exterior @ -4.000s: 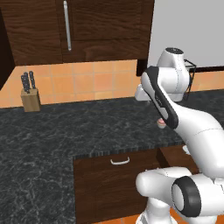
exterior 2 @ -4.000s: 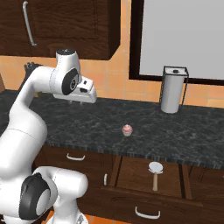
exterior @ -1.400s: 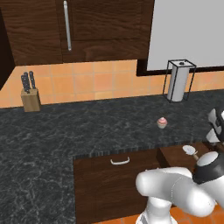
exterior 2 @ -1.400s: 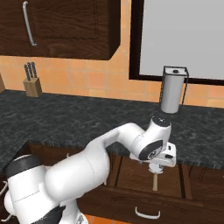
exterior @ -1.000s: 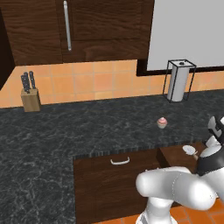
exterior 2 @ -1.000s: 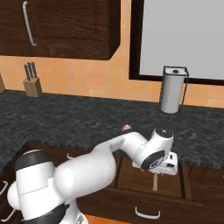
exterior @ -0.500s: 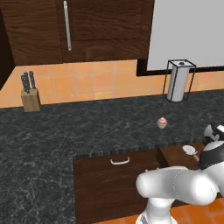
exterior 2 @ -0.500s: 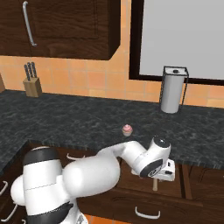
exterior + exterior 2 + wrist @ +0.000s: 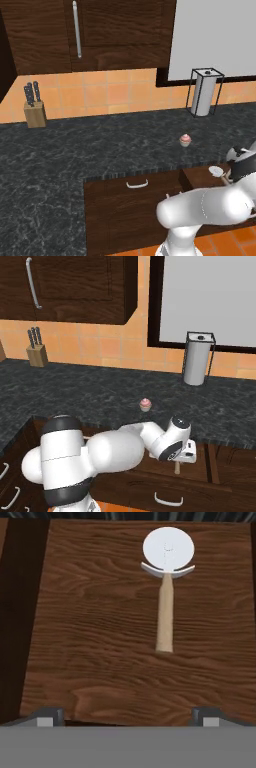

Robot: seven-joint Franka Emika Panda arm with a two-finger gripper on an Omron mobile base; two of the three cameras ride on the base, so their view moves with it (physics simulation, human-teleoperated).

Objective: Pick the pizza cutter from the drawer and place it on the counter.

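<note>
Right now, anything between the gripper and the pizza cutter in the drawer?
Nothing visible. The pizza cutter lies alone on the bare drawer floor, and the open gripper hangs above it, apart.

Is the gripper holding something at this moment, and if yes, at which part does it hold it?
Nothing is held. The gripper is open above the drawer, and the pizza cutter lies flat on the drawer floor, apart from both fingertips.

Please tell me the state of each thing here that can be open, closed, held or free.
Dark brown wood-grain drawer: pulled open.
Pizza cutter with round white blade and tan wooden handle: lying flat in the drawer, free.
End effector: open, above the drawer, holding nothing.
Small pink-topped cupcake: upright on the black stone counter.
</note>
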